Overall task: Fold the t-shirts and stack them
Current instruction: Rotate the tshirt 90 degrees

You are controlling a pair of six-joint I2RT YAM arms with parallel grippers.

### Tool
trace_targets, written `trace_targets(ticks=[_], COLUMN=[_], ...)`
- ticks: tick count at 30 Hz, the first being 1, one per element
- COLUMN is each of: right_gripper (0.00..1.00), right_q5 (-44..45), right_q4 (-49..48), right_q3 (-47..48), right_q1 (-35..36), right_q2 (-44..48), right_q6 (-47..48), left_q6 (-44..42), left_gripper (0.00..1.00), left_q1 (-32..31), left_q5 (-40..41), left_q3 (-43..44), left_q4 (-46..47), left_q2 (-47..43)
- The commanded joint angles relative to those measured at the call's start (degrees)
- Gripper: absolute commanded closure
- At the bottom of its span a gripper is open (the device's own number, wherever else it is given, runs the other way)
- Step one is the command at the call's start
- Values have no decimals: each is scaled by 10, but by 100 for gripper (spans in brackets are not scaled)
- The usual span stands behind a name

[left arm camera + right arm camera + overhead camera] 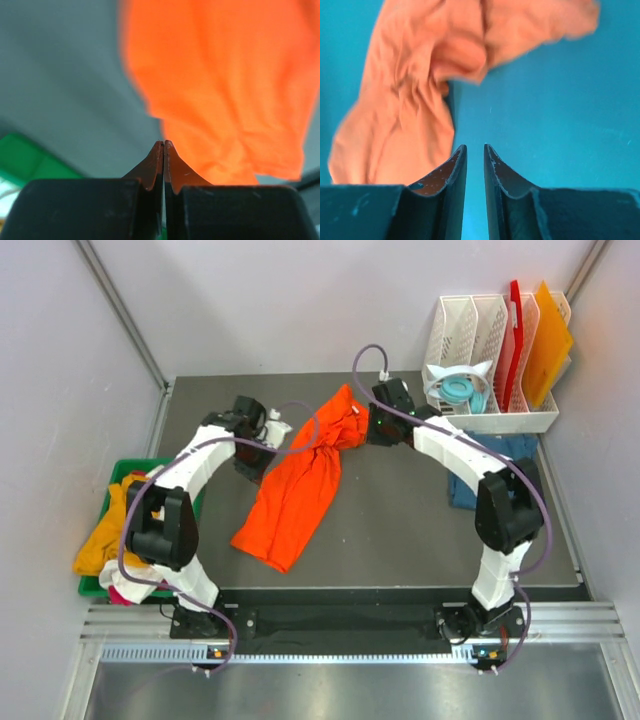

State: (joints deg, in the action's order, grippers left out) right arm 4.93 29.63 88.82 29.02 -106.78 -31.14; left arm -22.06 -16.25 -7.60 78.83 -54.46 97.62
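A bright orange t-shirt (295, 490) lies crumpled in a long diagonal strip across the middle of the dark mat, unfolded. My left gripper (252, 462) hovers at the shirt's left edge; in the left wrist view it (163, 142) is shut with nothing in it, and the orange cloth (225, 90) lies beyond the tips. My right gripper (367, 430) sits by the shirt's upper end. In the right wrist view it (475, 146) is slightly open and empty, with the shirt (405, 110) ahead to the left. A dark teal-blue t-shirt (515, 447) lies under the right arm.
A green bin (135, 468) off the mat's left edge holds a yellow-orange shirt (100, 540) and white cloth (120, 585). A white rack (490, 420) at the back right carries a red board (513, 340), an orange board (548, 345) and teal headphones (460, 390).
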Motion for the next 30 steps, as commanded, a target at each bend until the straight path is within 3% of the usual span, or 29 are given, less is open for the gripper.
trace_targets(ticks=[1, 8, 22, 30], right_gripper=[79, 80, 77, 76], right_q5=[16, -2, -43, -44], right_q4=[-48, -105, -125, -142], right_q3=[-76, -159, -49, -112], right_q1=[58, 111, 320, 339], right_q2=[34, 55, -36, -64], right_q6=[24, -31, -31, -36], left_q6=[43, 62, 69, 89], left_gripper=[99, 100, 100, 100], left_q1=[48, 67, 83, 100], left_q5=[31, 60, 67, 51], left_q3=[20, 36, 16, 14], left_q4=[54, 52, 59, 61], left_q2=[34, 113, 118, 118])
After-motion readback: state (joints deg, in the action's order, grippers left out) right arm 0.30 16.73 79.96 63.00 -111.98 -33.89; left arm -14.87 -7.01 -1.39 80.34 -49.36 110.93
